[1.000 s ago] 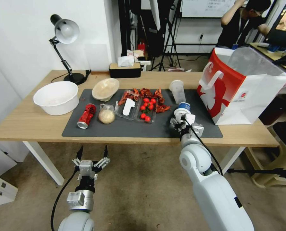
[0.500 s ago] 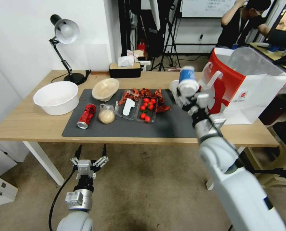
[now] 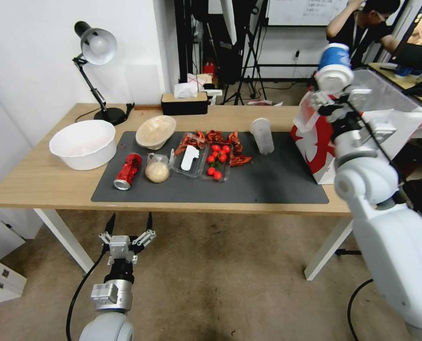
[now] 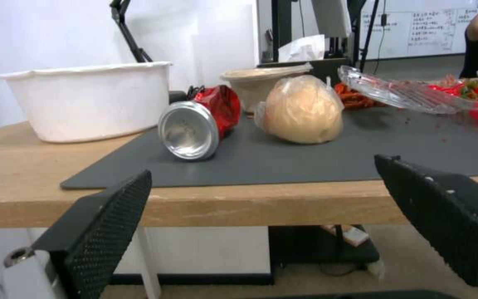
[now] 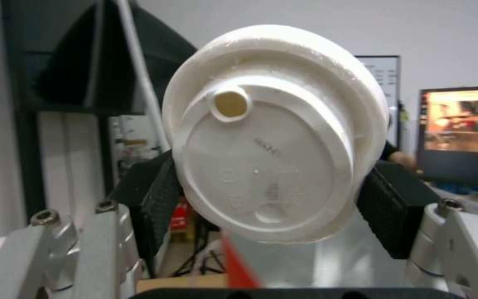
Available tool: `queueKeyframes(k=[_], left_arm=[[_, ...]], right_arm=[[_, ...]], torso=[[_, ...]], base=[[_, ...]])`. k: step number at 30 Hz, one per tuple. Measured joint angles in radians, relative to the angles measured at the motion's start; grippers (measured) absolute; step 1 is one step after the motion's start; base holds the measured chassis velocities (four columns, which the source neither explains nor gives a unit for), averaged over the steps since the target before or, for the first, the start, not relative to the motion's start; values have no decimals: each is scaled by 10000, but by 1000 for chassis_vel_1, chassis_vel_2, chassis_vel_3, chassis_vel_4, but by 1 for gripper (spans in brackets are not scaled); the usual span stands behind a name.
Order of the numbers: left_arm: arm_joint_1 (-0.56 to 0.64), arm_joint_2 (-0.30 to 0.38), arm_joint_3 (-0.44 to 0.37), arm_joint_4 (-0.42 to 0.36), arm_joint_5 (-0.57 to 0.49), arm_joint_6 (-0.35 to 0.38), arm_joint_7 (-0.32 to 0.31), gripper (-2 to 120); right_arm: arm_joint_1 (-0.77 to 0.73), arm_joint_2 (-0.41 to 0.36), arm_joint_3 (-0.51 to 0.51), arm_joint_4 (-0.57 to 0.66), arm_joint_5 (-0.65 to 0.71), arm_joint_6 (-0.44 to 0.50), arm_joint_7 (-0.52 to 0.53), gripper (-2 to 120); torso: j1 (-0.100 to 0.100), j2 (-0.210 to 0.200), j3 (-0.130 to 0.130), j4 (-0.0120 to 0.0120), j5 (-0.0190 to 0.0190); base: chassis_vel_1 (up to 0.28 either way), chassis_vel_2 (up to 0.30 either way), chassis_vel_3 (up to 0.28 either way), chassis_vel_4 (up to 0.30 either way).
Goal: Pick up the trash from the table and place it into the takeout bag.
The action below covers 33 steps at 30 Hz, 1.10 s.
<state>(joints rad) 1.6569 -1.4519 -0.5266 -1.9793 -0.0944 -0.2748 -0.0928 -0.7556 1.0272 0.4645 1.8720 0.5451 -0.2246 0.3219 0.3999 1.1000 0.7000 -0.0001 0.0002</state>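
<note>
Two arms are ours to report; our right gripper (image 3: 335,92) is raised above the open mouth of the takeout bag (image 3: 362,142), its pads (image 5: 156,199) clamped on either side of a blue-banded cup with a white lid (image 3: 334,66); our left gripper (image 3: 128,226) sits just in front of the near edge of the table (image 3: 40,182) with its fingers (image 4: 109,224) spread wide and nothing between them. On the dark mat (image 3: 267,182) lie a crushed red can (image 3: 128,171) on its side, just beside it a bagged bun (image 3: 157,169), behind them a tilted beige bowl (image 3: 155,131), and farther right a clear cup (image 3: 262,135); a white bowl (image 3: 83,143) stands left of the mat.
</note>
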Motion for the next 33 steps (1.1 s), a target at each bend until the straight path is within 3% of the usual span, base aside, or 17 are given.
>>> queueKeyframes(k=[5, 11, 22, 33], left_arm=[[15, -28, 14, -1, 4, 18, 11, 100], [-3, -34, 33, -47, 16, 42, 12, 100], [20, -28, 23, -57, 16, 41, 12, 100], [-44, 20, -34, -23, -46, 0, 13, 100]], right_arm=[[90, -86, 186, -227, 93, -36, 37, 74], [5, -101, 374, -244, 109, -36, 93, 99], [-154, -128, 411, 33, 109, -117, 109, 100], [-1085, -128, 165, 1745, 944, -80, -237, 100]], torso=[[1, 0, 0, 0, -1], [0, 0, 0, 0, -2], [0, 0, 0, 1, -3], [0, 0, -2, 0, -4]], base=[[0, 0, 0, 0], [0, 0, 0, 0], [0, 0, 0, 0], [0, 0, 0, 0]])
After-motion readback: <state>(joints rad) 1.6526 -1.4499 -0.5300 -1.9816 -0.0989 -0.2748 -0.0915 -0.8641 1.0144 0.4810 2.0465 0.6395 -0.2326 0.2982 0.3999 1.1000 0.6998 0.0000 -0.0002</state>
